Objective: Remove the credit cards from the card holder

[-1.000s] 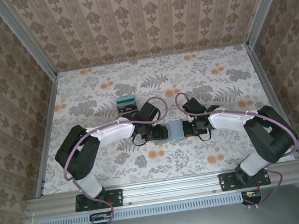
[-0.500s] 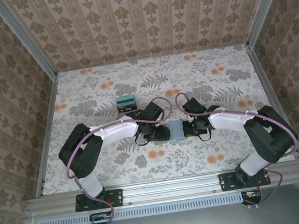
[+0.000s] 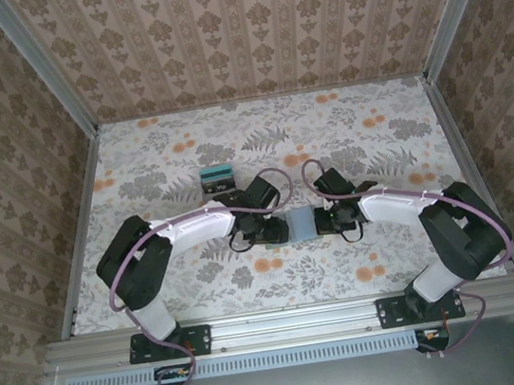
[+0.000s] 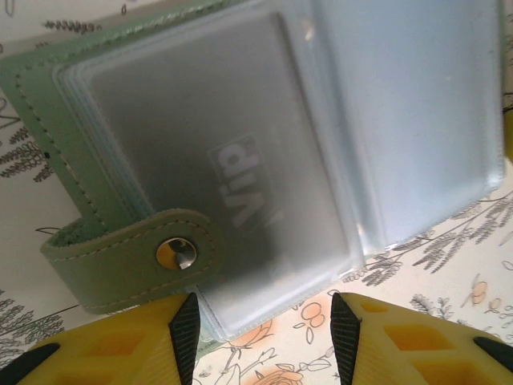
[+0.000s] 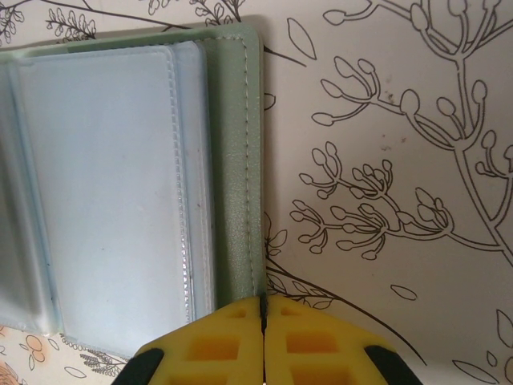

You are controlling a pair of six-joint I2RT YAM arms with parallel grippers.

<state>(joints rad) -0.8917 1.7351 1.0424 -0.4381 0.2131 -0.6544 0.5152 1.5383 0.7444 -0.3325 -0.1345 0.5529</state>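
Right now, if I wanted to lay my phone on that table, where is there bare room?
The far strip between the stack of cards and the back wall is bare, and so is the near patch between the card holder and the front rail. The middle is crowded: the left tool and right tool meet at the open card holder.

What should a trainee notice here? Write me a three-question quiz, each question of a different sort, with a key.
1. True or false: the right gripper is shut at the edge of the card holder.
2. The left gripper is: A) open, B) shut on a card, C) shut on nothing.
3. Fill in: the credit card inside the clear sleeve reads ___.
Key: 1 true; 2 A; 3 VIP.
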